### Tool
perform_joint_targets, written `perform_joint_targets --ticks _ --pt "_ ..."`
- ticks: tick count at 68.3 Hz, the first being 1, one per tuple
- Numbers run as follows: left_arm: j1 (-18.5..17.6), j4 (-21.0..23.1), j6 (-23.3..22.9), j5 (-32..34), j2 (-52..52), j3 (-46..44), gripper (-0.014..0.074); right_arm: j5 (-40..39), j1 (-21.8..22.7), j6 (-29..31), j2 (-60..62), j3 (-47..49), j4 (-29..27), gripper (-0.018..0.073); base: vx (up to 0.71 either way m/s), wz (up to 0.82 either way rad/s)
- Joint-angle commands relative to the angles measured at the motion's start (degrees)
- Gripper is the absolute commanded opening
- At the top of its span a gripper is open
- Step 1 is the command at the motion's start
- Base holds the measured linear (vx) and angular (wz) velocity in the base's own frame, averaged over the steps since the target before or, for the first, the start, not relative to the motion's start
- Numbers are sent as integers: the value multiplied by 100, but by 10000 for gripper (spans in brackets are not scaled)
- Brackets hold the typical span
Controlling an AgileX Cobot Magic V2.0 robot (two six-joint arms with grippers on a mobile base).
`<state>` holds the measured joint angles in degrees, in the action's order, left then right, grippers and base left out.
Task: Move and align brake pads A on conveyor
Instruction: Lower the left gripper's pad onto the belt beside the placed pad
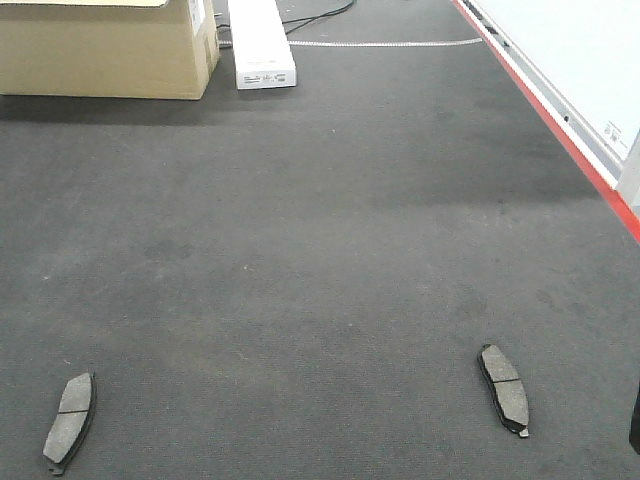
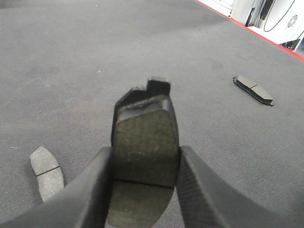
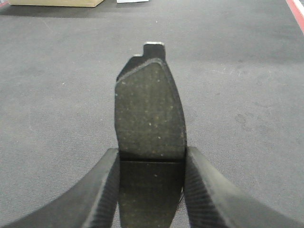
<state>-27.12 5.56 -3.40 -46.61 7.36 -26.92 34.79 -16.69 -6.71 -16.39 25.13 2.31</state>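
Conveyor (image 1: pixel 320 250), dark felt belt, red stripe (image 1: pixel 560 135) along the right edge. Two brake pads lie flat: one near left (image 1: pixel 69 420), one near right (image 1: pixel 504 388), well apart. Left gripper (image 2: pixel 145 180) clamps a third pad (image 2: pixel 145 142); right gripper (image 3: pixel 151 185) clamps a fourth (image 3: pixel 149 114). Far end: cardboard box (image 1: pixel 105 50), white carton (image 1: pixel 260 42) with unreadable print.

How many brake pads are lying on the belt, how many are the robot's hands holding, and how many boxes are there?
Brake pads lying on the conveyor: 2 (left pad, right pad)
Brake pads held in hands: 2 (left-hand pad, right-hand pad)
Boxes: 2 (cardboard box, white box)
Total: 6
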Motion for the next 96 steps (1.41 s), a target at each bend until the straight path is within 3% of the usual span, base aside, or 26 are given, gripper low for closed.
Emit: perform_joint_targets --ticks 1,24,38,72,96 --pt "-23 56 -47 523 89 -156 -6 -549 2 69 -52 187 45 -4 0 0" --pt "-23 129 -111 694 89 -156 -6 -549 2 69 -52 187 45 -4 0 0" --pt "-23 140 -1172 1134 369 -221 -2 -549 2 69 -52 187 45 -4 0 0" --pt "-23 17 -1230 1340 4827 -1465 15 -549 2 69 -52 187 45 -4 0 0" --pt "-23 549 -1257 2035 6959 -1954 45 -549 2 69 -52 187 45 -4 0 0"
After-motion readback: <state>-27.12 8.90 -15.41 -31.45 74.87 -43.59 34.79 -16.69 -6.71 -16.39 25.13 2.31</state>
